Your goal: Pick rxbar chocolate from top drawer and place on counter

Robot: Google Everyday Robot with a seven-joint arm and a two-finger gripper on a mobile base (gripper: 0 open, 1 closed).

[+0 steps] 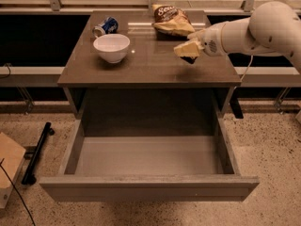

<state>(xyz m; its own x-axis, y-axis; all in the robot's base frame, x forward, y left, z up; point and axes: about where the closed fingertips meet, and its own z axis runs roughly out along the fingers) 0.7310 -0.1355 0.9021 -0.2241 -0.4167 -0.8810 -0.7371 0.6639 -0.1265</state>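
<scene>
My gripper (188, 50) is over the right middle of the counter (150, 67), just in front of the chip bag. Its pale fingers are closed around a small dark piece, the rxbar chocolate (190, 59), which pokes out below them; most of the bar is hidden by the fingers. The bar hangs just above the counter top; I cannot tell if it touches. The top drawer (146, 155) is pulled fully open below the counter, and its light grey floor is bare.
A white bowl (112, 47) stands at the left of the counter, with a tipped blue can (105, 26) behind it. A tan-and-brown chip bag (171, 21) lies at the back. A black bar (37, 152) and a cardboard box (8, 166) lie on the floor at left.
</scene>
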